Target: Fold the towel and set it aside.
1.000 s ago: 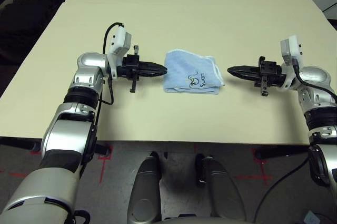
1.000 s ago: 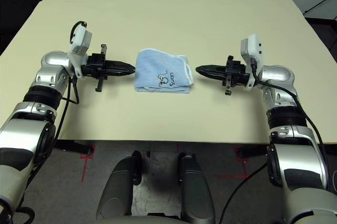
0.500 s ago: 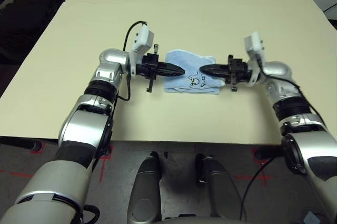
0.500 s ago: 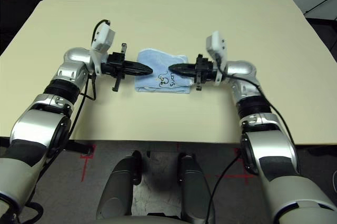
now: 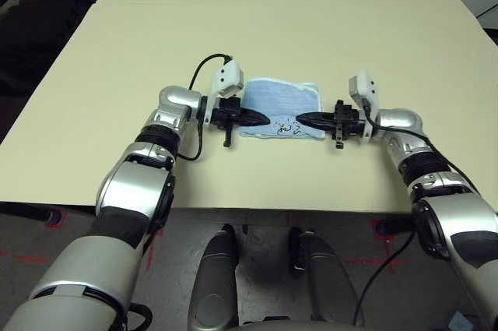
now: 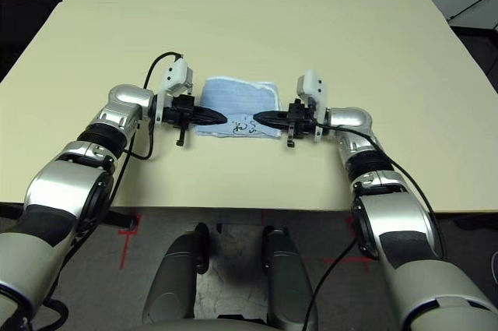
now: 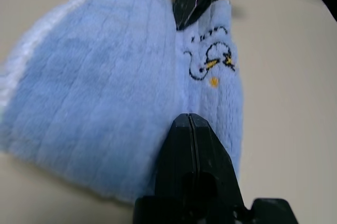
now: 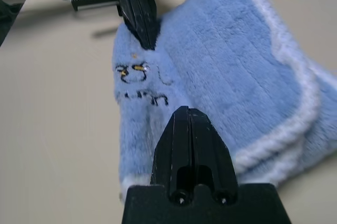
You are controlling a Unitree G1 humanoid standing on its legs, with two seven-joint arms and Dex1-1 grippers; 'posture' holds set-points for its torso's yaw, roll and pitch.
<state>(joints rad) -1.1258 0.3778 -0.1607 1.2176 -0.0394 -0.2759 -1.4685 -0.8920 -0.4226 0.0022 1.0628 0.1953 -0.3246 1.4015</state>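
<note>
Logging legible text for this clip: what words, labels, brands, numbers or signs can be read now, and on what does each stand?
Embroidered lettering on the light-blue towel, by its small stitched motif: dark thread, foreshortened and bunched; I cannot read it with certainty.
I find no other word, label, brand, number or sign that can be read.
</note>
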